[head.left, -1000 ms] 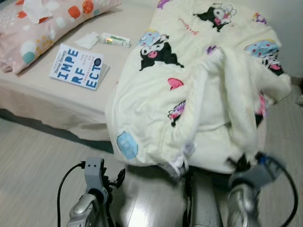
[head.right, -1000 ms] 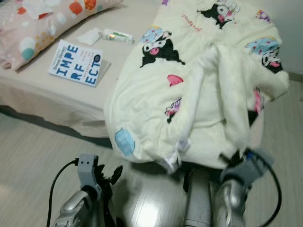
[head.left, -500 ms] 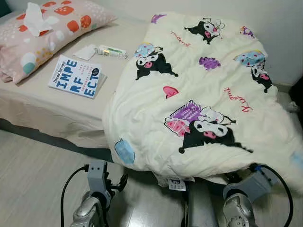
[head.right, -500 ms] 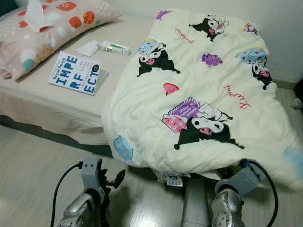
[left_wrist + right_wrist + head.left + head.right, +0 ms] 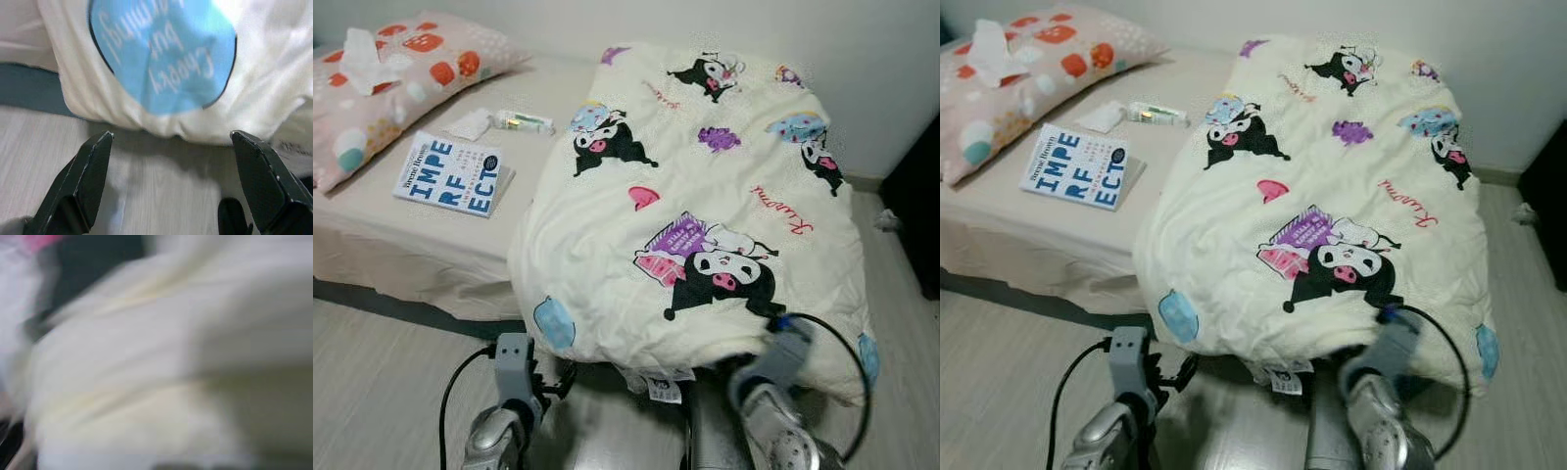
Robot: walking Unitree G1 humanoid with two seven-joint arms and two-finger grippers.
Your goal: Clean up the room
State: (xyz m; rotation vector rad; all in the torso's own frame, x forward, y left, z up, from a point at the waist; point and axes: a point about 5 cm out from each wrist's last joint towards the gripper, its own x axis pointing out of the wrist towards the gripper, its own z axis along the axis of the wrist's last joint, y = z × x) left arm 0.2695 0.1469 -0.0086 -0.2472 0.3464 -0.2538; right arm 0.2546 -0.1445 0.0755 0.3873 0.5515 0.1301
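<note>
Freshly flung flat, the blanket [image 5: 705, 206] now covers the bed [image 5: 431, 230]; left gripper [image 5: 171, 186] gapes empty near its hem, right gripper's grip unclear.

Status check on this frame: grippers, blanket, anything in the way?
Left gripper open, low by blanket edge. Right gripper against blanket's near edge, fingers hidden. Blanket spread flat over bed. Book, tube beside it.

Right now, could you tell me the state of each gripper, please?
Left gripper: open, holding nothing, just short of the blanket edge.
Right gripper: under the blanket edge; cannot be told.
</note>
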